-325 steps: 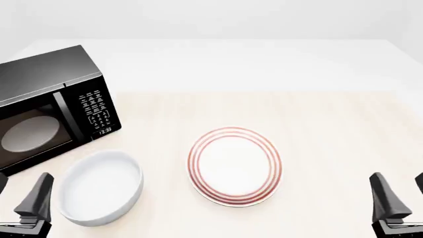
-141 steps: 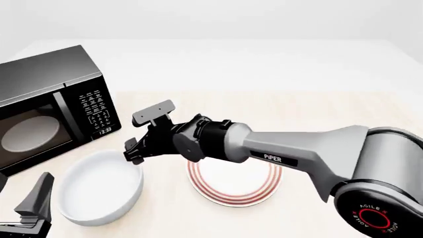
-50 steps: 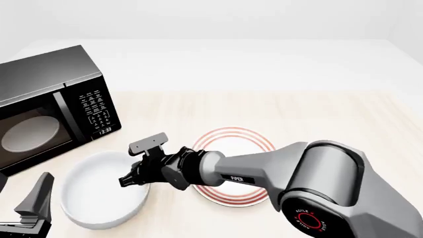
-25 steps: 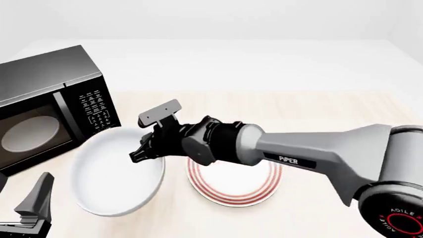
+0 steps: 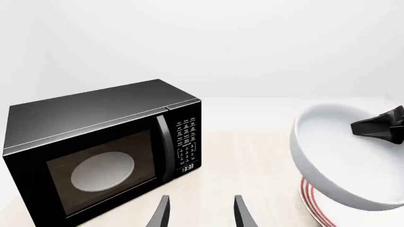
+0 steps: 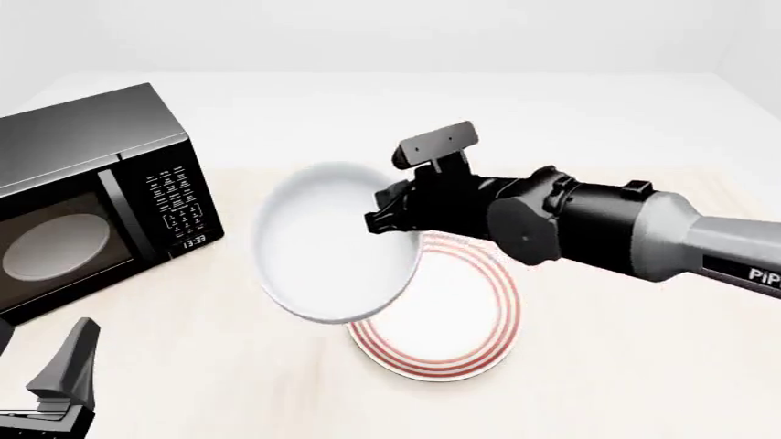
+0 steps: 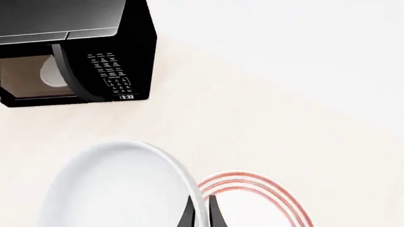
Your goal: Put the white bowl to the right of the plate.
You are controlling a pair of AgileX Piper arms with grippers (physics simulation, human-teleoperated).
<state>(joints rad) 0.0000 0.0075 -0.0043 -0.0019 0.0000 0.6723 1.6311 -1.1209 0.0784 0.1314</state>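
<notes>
The right gripper pinches the right, far-side rim of the white bowl between its closed fingers, holding the bowl tilted and clear of the table, over the left edge of the plate. The left gripper sits low at the near left with its fingers apart, gripping nothing. A black microwave stands at the far left, well apart from the bowl.

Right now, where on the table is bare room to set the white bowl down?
Bare tabletop lies right of the plate, under the right arm. Another free patch lies in front of the microwave, left of the plate. The middle is crowded: the right tool holds the bowl tilted above the plate's left edge.
</notes>
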